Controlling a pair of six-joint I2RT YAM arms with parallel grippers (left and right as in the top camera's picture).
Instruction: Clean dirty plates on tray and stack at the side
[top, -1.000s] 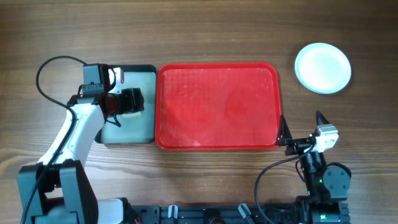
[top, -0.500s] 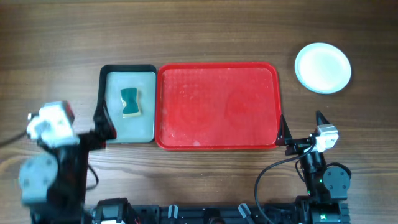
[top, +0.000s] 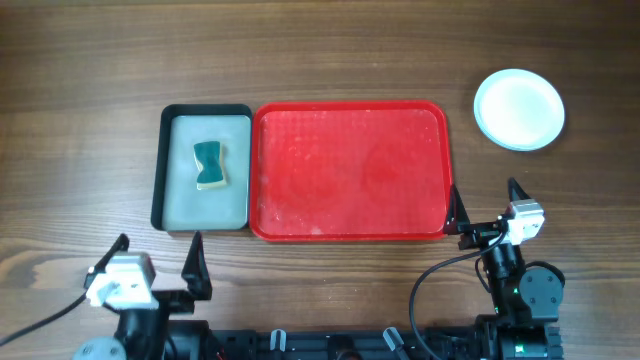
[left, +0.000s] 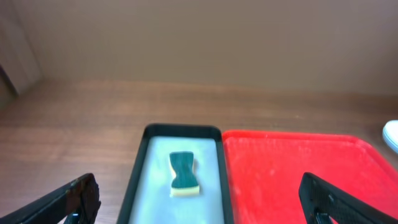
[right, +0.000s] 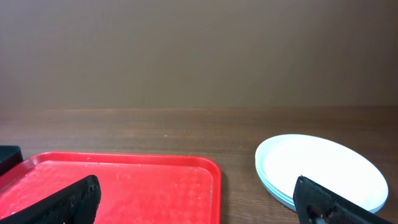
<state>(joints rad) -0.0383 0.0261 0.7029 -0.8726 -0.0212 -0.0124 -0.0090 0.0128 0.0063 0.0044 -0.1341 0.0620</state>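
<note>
Green sponge (top: 209, 164) lying flat near the middle of a black-rimmed grey tray (top: 200, 210), on a brown wooden tabletop (top: 320, 50)

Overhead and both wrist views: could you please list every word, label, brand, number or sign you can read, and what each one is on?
None: no word, label, brand, number or sign can be read in any view.
The red tray, the plates, the small grey tray and the green sponge all look plain.
</note>
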